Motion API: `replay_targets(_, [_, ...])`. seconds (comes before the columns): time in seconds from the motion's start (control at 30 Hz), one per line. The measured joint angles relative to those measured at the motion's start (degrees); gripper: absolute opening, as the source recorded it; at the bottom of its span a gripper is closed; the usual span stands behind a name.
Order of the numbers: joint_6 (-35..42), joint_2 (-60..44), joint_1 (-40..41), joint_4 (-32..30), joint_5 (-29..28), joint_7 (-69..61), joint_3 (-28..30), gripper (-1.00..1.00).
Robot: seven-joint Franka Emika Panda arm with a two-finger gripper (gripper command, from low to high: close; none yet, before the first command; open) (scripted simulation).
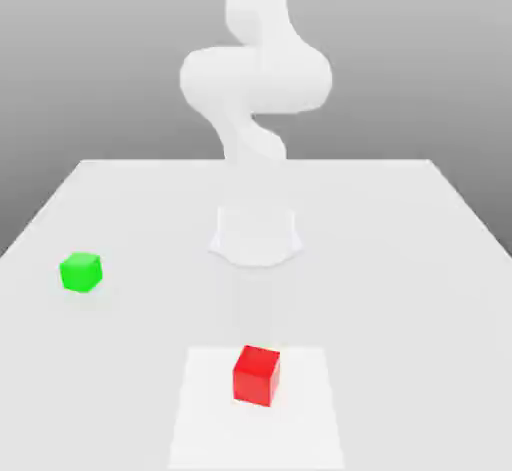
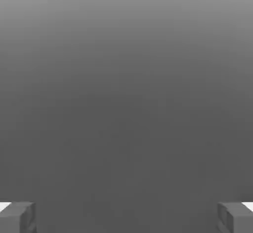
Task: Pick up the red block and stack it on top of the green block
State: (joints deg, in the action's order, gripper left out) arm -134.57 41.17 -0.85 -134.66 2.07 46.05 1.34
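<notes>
Plainly, a white robot arm [image 1: 256, 79] over a pale table [image 1: 400, 309], gripper [image 2: 126, 217] jaws spread wide with nothing between them, red block [image 1: 257, 376] near, on a bright white patch [image 1: 210, 419], green block [image 1: 81, 272] farther back, at the exterior view's left, the two blocks well apart.

green block [image 1: 81, 272]: exterior view's left | red block [image 1: 256, 376]: nearer
</notes>
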Motion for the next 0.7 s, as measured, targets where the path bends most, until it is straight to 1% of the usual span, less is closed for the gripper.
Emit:
replay_targets(0.23, [-8.8,-15.52,-2.14,-8.89,5.53,1.46,1.89,0.0])
replay_targets(0.4, [-15.28,-26.6,-2.51,-15.29,6.98,4.38,1.1,0.0])
replay_targets(0.5, [-19.28,-32.84,-2.21,-19.15,5.65,7.67,0.4,0.0])
replay_targets(0.6, [-23.23,-38.62,-1.45,-22.97,1.22,13.15,0.29,0.0])
replay_targets(0.63, [-24.52,-40.37,-1.34,-23.84,-0.42,14.87,0.47,0.0])
replay_targets(0.7, [-27.12,-43.54,-1.56,-24.14,-1.55,16.02,0.91,0.0])
